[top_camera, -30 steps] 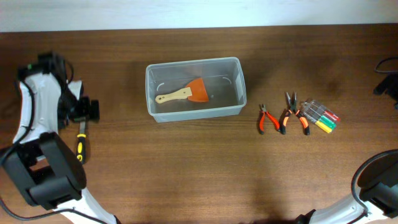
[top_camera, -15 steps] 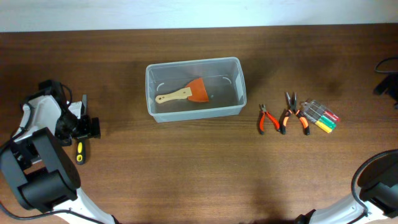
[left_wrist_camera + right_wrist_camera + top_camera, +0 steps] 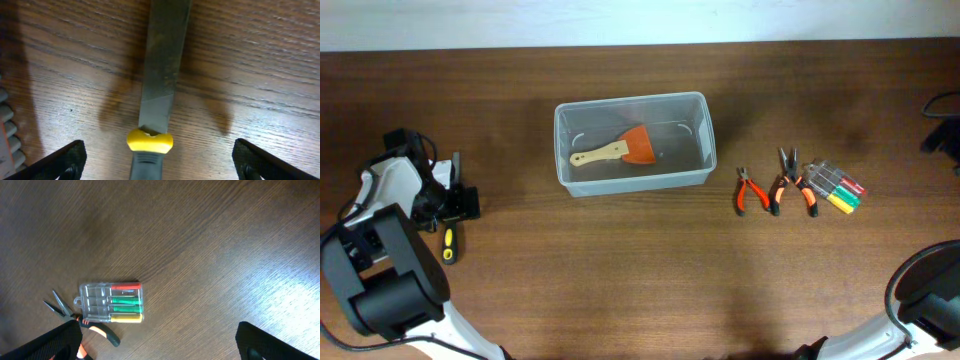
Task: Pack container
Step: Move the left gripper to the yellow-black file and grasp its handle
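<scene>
A clear container (image 3: 635, 180) sits mid-back on the brown wooden tabletop (image 3: 620, 280). Far left of it, the left gripper (image 3: 160, 160) has its jaws wide astride a file (image 3: 162, 75), whose handle is black and yellow. Far right of it, the right gripper (image 3: 160, 340) has its jaws wide and empty.

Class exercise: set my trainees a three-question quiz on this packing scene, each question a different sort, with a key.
1. True or false: the container holds an orange scraper.
2. What lies between the open fingers of the left gripper? A) file B) hammer C) spoon
3. Fill in: ___ pliers lie between the container and the screwdriver case.
Key: 1 true; 2 A; 3 two.
</scene>
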